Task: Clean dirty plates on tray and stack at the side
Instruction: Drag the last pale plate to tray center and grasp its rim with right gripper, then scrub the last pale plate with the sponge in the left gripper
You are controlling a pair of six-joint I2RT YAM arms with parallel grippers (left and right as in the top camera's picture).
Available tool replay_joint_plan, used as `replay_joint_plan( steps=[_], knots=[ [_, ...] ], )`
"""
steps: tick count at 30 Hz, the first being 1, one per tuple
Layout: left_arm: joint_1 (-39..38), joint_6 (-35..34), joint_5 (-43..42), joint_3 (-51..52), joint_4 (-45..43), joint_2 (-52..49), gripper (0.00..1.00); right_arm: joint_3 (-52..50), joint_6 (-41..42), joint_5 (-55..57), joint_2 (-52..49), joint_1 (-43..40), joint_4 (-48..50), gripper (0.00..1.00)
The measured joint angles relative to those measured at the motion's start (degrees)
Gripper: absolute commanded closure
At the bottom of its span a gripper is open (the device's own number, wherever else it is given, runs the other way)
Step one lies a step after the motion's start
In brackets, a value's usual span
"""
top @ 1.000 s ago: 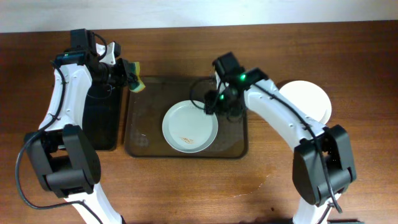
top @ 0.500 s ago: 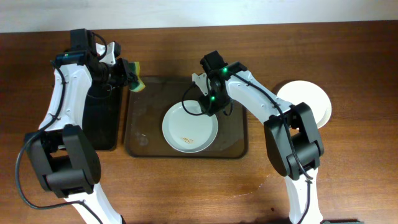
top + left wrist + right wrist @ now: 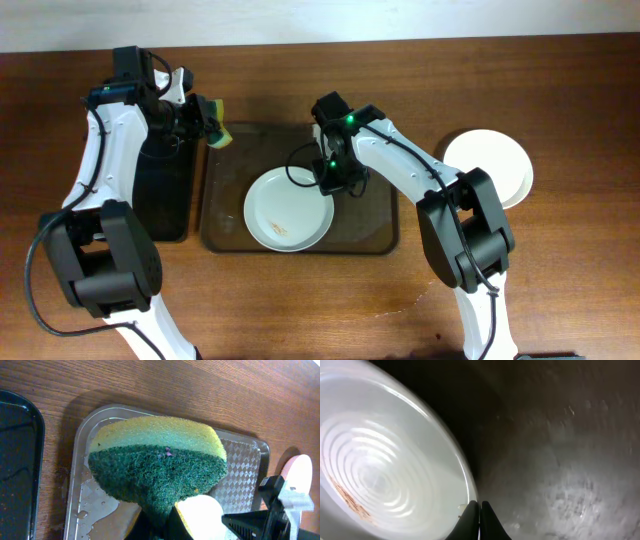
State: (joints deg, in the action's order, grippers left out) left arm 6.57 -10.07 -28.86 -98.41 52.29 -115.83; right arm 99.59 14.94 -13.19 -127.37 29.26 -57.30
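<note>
A white plate (image 3: 285,210) with an orange-brown smear lies on the brown tray (image 3: 225,200), left of centre. My right gripper (image 3: 330,175) is shut on its right rim. In the right wrist view the thin fingers (image 3: 480,507) pinch the plate's edge (image 3: 385,475) over the tray base (image 3: 560,460). My left gripper (image 3: 205,125) hovers at the tray's far left corner, shut on a yellow-and-green sponge (image 3: 219,125). The sponge (image 3: 157,460) covers the middle of the left wrist view, green side facing the camera. A second white plate (image 3: 490,165) rests on the table to the right of the tray.
A narrow black tray (image 3: 160,190) lies left of the brown tray, under the left arm. Water droplets sit on the brown tray's left part (image 3: 100,505). A faint wet mark (image 3: 420,290) shows on the wooden table near the front.
My right gripper moved left along the tray and closed on the plate's rim. The plate has slid left and slightly forward. The left arm and sponge have not moved.
</note>
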Motion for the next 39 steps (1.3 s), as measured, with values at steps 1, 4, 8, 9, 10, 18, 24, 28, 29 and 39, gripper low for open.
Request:
replay_joint_plan(
  steps=[1,4,8,9,10,18,24,28,29,39],
  knots=[
    [0.00,0.00,0.00,0.00,0.00,0.00,0.99,0.00,4.31,0.02,0.00,0.00,-0.46,0.96],
    [0.00,0.00,0.02,0.00,0.00,0.00,0.99,0.00,14.25,0.00,0.00,0.04,-0.52,0.89],
    [0.00,0.00,0.02,0.00,0.00,0.00,0.99,0.00,21.11,0.68,-0.20,0.26,3.37,0.71],
    [0.00,0.00,0.02,0.00,0.00,0.00,0.99,0.00,21.42,1.14,-0.26,0.26,4.85,0.71],
    [0.00,0.00,0.02,0.00,-0.02,0.00,0.99,-0.04,21.03,1.53,-0.33,0.26,6.75,0.71],
    [0.00,0.00,0.46,0.00,0.02,0.00,0.99,-0.02,18.64,3.72,-1.64,0.26,9.68,0.86],
    [-0.17,0.00,0.68,0.00,0.00,0.00,0.99,-0.24,18.47,4.02,-2.36,0.66,9.66,0.92],
    [-0.92,0.00,0.87,0.00,0.63,0.00,0.99,-0.46,19.61,3.26,-2.34,0.96,10.67,0.96],
    [-1.22,0.00,0.94,0.00,1.11,0.00,0.99,-0.46,20.02,3.17,-2.34,0.96,10.67,0.96],
    [-10.75,6.82,13.29,4.57,0.00,-0.17,0.99,-0.48,22.51,3.10,-2.34,0.96,10.36,0.96]
  ],
)
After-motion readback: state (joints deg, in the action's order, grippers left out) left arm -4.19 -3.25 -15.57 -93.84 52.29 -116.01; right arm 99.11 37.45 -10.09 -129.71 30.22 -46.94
